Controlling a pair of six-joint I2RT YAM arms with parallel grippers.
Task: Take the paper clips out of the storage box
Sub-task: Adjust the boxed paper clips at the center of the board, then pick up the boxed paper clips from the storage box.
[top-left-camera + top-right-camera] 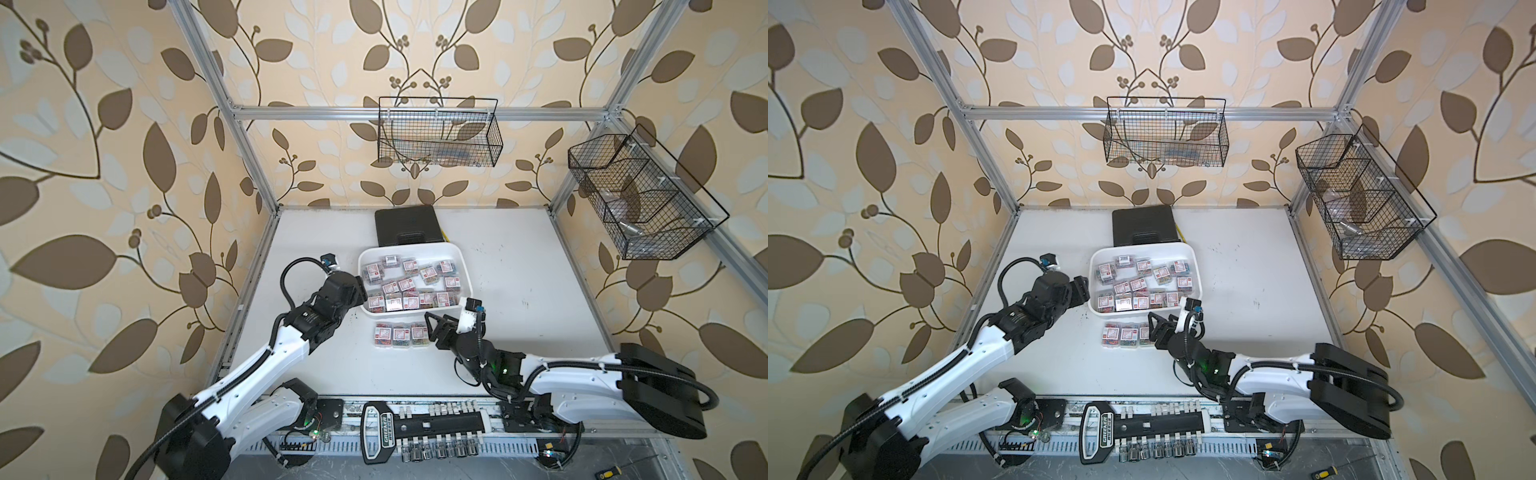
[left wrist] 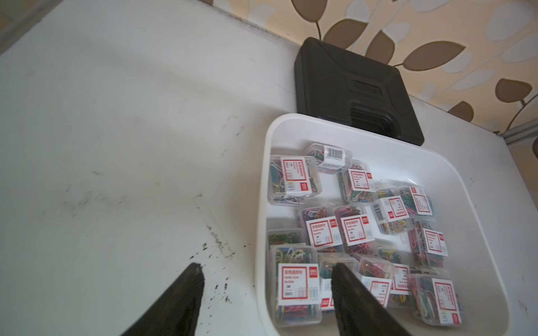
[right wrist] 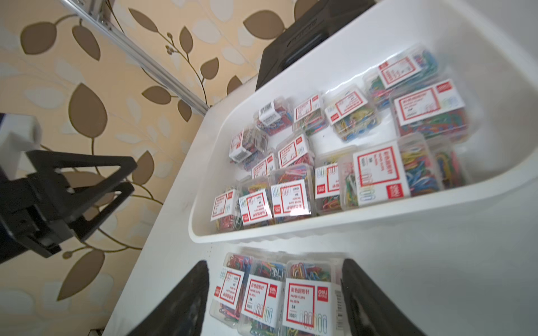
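Most of the paper clips lie in small clear boxes scattered inside the storage box, which sits mid-desk. A black case stands close behind its far edge. A row of three stands on the desk just outside the near edge.

The right gripper is at that row's right end, jaws spread and empty. The left gripper hangs over the storage box's left wall by the near left corner. It is also spread and empty, with one finger above bare desk and the other above the boxes.

The left arm looks better placed for the next pick. The corner box lies just inward of it, long axis along the gripper's reach, so the jaws would close across its short side after a small inward shift. The wall crowds that grasp. Open desk lies left of the storage box and in front of the row.
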